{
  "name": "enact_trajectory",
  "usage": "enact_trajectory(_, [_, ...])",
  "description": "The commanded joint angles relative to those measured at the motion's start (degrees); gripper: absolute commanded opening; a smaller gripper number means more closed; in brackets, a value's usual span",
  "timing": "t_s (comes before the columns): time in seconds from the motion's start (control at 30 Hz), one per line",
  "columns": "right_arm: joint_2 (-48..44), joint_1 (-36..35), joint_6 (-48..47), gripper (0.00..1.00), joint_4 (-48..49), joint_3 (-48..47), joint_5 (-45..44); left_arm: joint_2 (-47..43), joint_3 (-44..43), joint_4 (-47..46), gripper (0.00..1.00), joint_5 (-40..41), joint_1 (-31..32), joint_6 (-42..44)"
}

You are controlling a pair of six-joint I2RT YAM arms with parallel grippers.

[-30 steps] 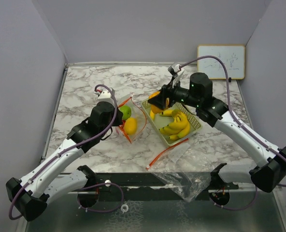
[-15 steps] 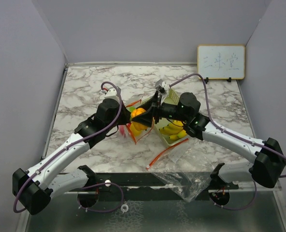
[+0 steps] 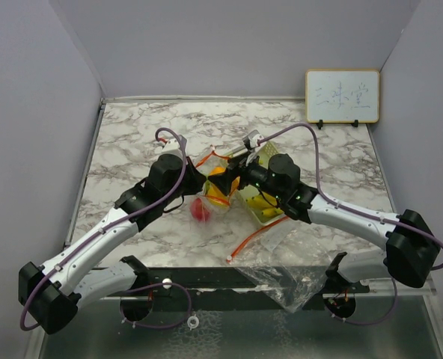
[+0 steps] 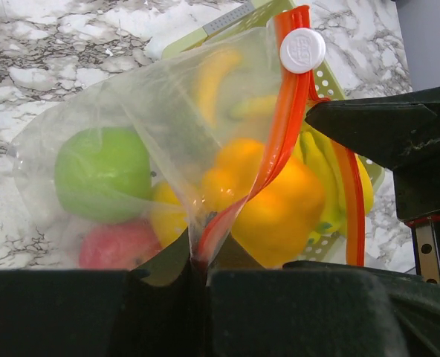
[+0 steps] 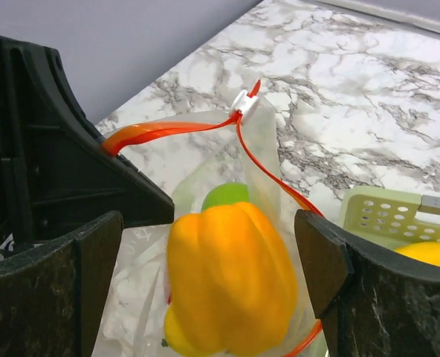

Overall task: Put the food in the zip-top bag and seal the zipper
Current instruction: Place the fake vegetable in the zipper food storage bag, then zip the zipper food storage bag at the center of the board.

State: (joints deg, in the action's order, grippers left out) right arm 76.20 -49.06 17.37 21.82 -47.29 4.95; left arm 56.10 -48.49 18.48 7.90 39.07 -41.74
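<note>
- Right pincer [image 5: 209, 256], just swung over from the tray [image 5: 383, 216], is gaping wide and gripping nothing; orange food piece [image 5: 231, 275] is dropping loose between its fingers.
- Directly below: zip-top bag [image 5: 263, 149], with left pincer [image 4: 198, 277] pinching tight on its zipper [image 4: 283, 126] edge.
- Bananas [image 3: 265, 200] are waiting back in tray.

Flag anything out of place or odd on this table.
A spare clear bag lies crumpled at the near edge of the table, seemingly hanging partly over it, its orange strip trailing on the marble. Nothing else stands out; the left hand pinches the zip-top bag by its edge.
</note>
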Motion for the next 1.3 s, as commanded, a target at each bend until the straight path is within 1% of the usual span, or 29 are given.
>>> enact_trajectory(0.0, [-1.94, -0.51, -2.19, 0.99, -1.78, -2.39, -4.90, 0.04, 0.18, -2.44, 0.00, -1.64, -0.13, -1.02])
enact_trajectory(0.1, [-4.94, -0.51, -0.65, 1.00, -2.50, -2.69, -6.96, 0.55, 1.14, -3.50, 0.00, -1.64, -0.13, -1.56])
enact_trajectory(0.2, [-5.48, -0.51, 2.79, 1.00, -7.51, -5.64, -11.75, 0.28, 2.87, -5.40, 0.00, -1.08, -0.13, -2.46])
enact_trajectory(0.3, [-3.58, -0.52, 6.93, 1.00, -11.94, -8.64, -17.79, 0.05, 4.76, -7.40, 0.00, -0.56, -0.13, -3.35])
enact_trajectory(0.33, [-2.48, -0.51, 8.05, 1.00, -13.17, -9.83, -18.89, 0.11, 5.37, -8.02, 0.00, -0.38, -0.13, -3.67])
enact_trajectory(0.4, [0.90, -0.51, 9.14, 0.97, -16.00, -13.12, -19.43, -0.02, 6.59, -9.39, 0.00, -0.32, -0.13, -4.19])
enact_trajectory(0.43, [2.88, -0.51, 9.54, 0.94, -18.05, -15.38, -19.15, 0.08, 6.97, -9.75, 0.00, -0.15, -0.20, -4.29])
enact_trajectory(0.47, [4.99, -0.56, 9.75, 0.89, -19.97, -17.66, -18.65, 0.20, 7.28, -9.92, 0.00, 0.08, -0.14, -4.39])
enact_trajectory(0.53, [8.63, -0.74, 10.40, 0.82, -23.09, -22.21, -17.94, 0.57, 7.29, -9.98, 0.00, 0.51, -0.14, -4.22])
enact_trajectory(0.67, [12.70, -1.91, 10.97, 0.73, -25.30, -25.70, -17.06, 1.28, 7.17, -10.04, 0.00, 0.97, -0.13, -3.76])
enact_trajectory(0.77, [14.30, -3.26, 10.79, 0.67, -27.57, -27.45, -19.09, 1.64, 6.97, -10.04, 0.00, 0.99, -0.13, -3.49])
enact_trajectory(0.83, [14.58, -3.85, 10.56, 0.55, -28.39, -27.86, -20.12, 1.93, 6.70, -10.11, 0.00, 1.00, -0.13, -3.21])
enact_trajectory(0.87, [14.48, -3.93, 10.51, 0.46, -28.35, -27.80, -20.12, 2.10, 6.62, -10.17, 0.00, 1.04, -0.13, -3.11])
enact_trajectory(1.03, [14.11, -4.37, 9.34, 0.20, -29.12, -27.79, -20.43, 2.87, 6.03, -10.37, 0.00, 1.20, -0.13, -2.58])
enact_trajectory(1.07, [13.91, -4.38, 8.73, 0.15, -29.33, -27.77, -20.88, 2.97, 5.65, -10.01, 0.00, 1.33, -0.13, -2.27])
enact_trajectory(1.17, [12.17, -4.37, 6.77, 0.10, -28.97, -26.77, -23.97, 2.91, 3.38, -7.22, 0.00, 1.42, -0.13, 0.33])
enact_trajectory(1.2, [10.87, -4.38, 5.35, 0.09, -28.31, -26.31, -24.51, 2.87, 2.07, -5.36, 0.07, 1.42, -0.13, 1.79])
enact_trajectory(1.27, [8.74, -4.34, 2.18, 0.08, -26.55, -25.68, -24.60, 2.37, -1.38, -0.73, 0.28, 1.61, -0.13, 5.24])
